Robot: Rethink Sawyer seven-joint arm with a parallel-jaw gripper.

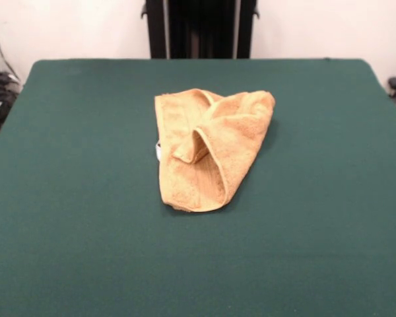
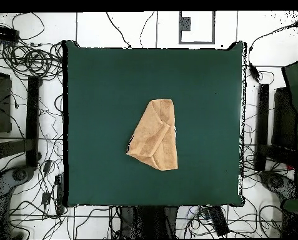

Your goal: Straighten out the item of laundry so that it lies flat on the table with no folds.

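A golden-tan terry towel, the item of laundry (image 1: 208, 148), lies near the middle of the dark green table (image 1: 72, 198). It is crumpled and folded over itself, with overlapping layers and a raised fold down its middle. A small white tag (image 1: 158, 151) peeks out at its left edge in the front view. From overhead the towel (image 2: 155, 134) shows as an irregular wedge, narrow at the top and wider below, on the table (image 2: 101, 94). No gripper or arm shows in either view.
The towel has wide green cloth on every side of it. Cables and dark equipment (image 2: 26, 94) lie on the floor around the table's edges. The black pedestal (image 1: 199, 28) stands behind the table's far edge.
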